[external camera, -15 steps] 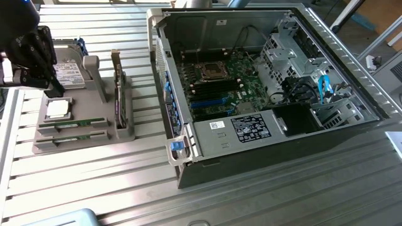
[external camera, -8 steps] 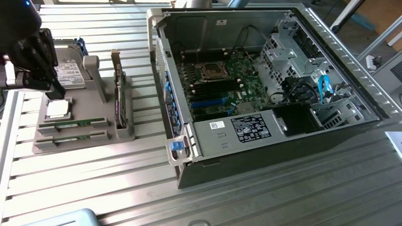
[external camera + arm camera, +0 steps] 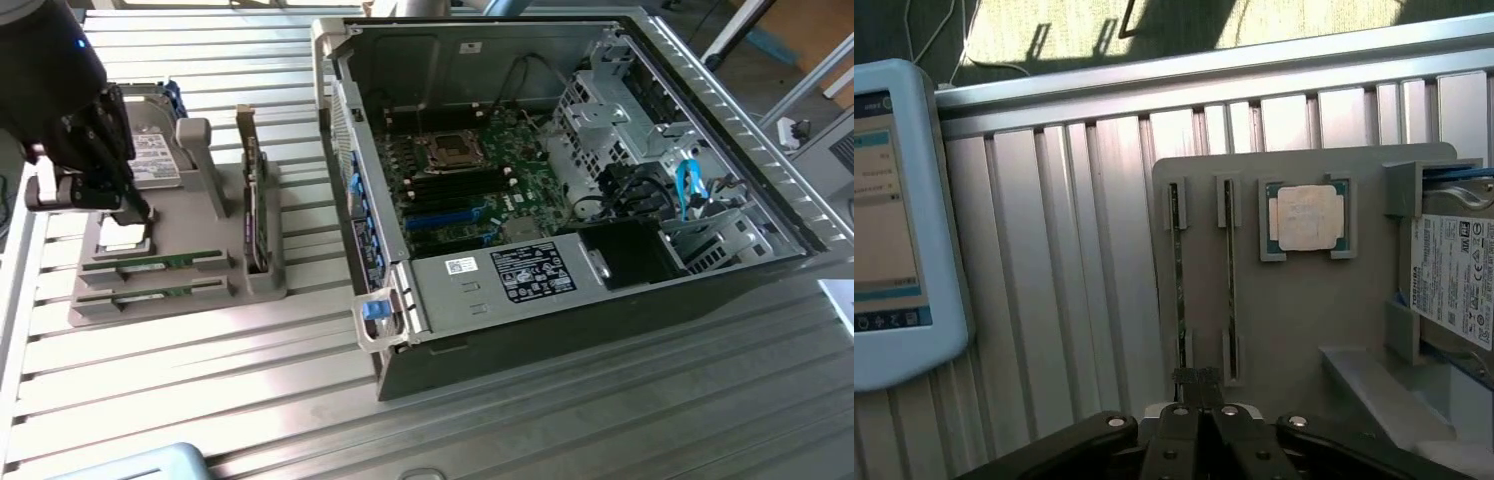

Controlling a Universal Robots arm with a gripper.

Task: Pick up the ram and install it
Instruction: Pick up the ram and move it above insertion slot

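**Shut pincer over the parts tray, ram not yet lifted**

The pincer (image 3: 1198,382) hangs over one end of the grey parts tray (image 3: 1294,330). Its fingers are pressed together and it grips nothing. Its tips are still high above the tray, which holds two matching sticks, the outer ram stick (image 3: 1179,270) and the inner ram stick (image 3: 1229,260). Both are seated in their tray slots and neither has been picked.

Each stick stands on its long edge in a narrow groove. This probably keeps the top edge exposed so fingers can close on it from above.

The tray has a shaped pocket for each part:
- The processor chip (image 3: 1304,218) lies flat beside the inner stick.
- The hard drive (image 3: 1454,270) rests further along.
- The expansion card (image 3: 250,190) stands upright in its holder.

The tray rests on the ribbed metal counter (image 3: 200,380). To the exterior view's right, well apart from the tray, is the open computer case (image 3: 747,130). It lies on its side, so the motherboard (image 3: 467,170) faces upward, which appears to suit a straight downward insertion. A blue teach pendant (image 3: 884,220) lies on the counter near the tray.
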